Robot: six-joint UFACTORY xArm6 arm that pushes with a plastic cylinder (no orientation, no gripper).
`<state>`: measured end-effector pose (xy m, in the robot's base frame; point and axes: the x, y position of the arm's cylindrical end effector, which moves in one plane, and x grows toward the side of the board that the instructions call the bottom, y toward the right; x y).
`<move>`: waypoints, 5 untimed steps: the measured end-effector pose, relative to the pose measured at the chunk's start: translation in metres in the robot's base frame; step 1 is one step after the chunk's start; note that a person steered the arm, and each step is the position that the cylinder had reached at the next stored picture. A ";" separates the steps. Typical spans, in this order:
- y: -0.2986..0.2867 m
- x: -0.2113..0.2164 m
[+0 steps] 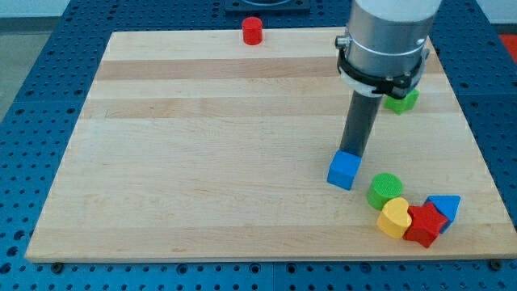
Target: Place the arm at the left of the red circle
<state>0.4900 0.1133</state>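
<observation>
The red circle (253, 31) is a small red cylinder at the view's top edge of the wooden board (202, 162), left of centre. My tip (352, 153) is far from it, toward the view's lower right, just behind a blue cube (344, 170). The rod rises from there into the arm's grey body (388, 36) at the view's top right.
A green block (401, 100) sits partly hidden behind the arm at the right. A cluster at the lower right holds a green cylinder (385, 191), a yellow heart (394, 217), a red star (425, 225) and a blue triangle (445, 208).
</observation>
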 end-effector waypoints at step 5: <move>-0.253 -0.244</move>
<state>0.2457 -0.1400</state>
